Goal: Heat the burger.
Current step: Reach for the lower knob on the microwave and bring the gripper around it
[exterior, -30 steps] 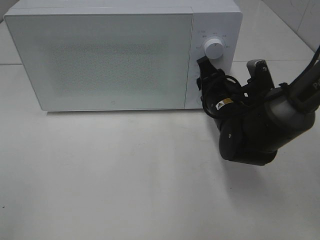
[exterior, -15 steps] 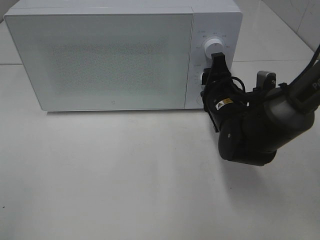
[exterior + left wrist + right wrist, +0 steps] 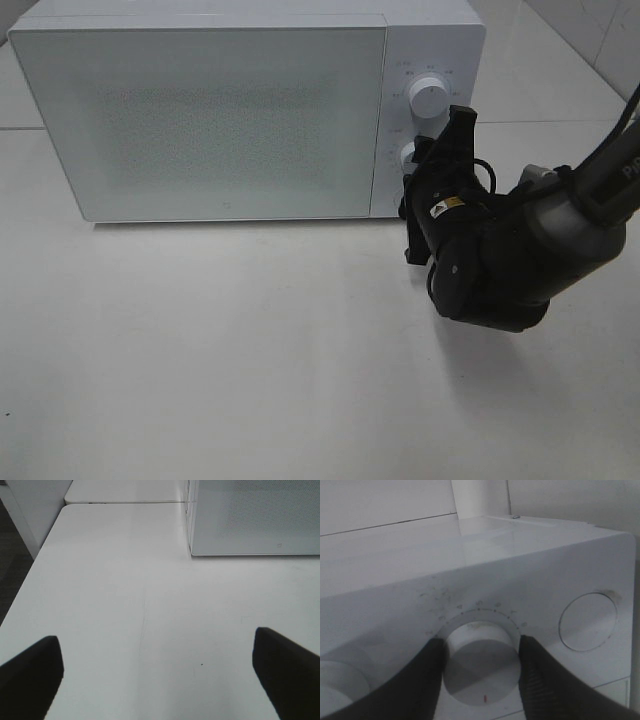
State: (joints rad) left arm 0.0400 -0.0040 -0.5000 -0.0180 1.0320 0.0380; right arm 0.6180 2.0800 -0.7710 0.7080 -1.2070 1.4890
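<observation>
The burger is out of view; the white microwave (image 3: 200,110) has its door shut and the frosted glass shows nothing inside. My right gripper (image 3: 415,165) reaches to the control panel and is shut on the lower knob (image 3: 407,154). In the right wrist view its two dark fingers (image 3: 427,672) press on either side of that round white knob (image 3: 480,665). My left gripper (image 3: 160,680) does not show in the high view. In its wrist view it stands open over bare table, with nothing between its fingers.
The upper knob (image 3: 428,93) sits above the held one, and a round door button (image 3: 587,622) lies on its other side. The microwave's front corner (image 3: 192,552) shows in the left wrist view. The table edge (image 3: 30,570) runs beside the left gripper.
The right wrist has rolled clockwise around the lower knob while staying shut on it. The left gripper has stayed open.
</observation>
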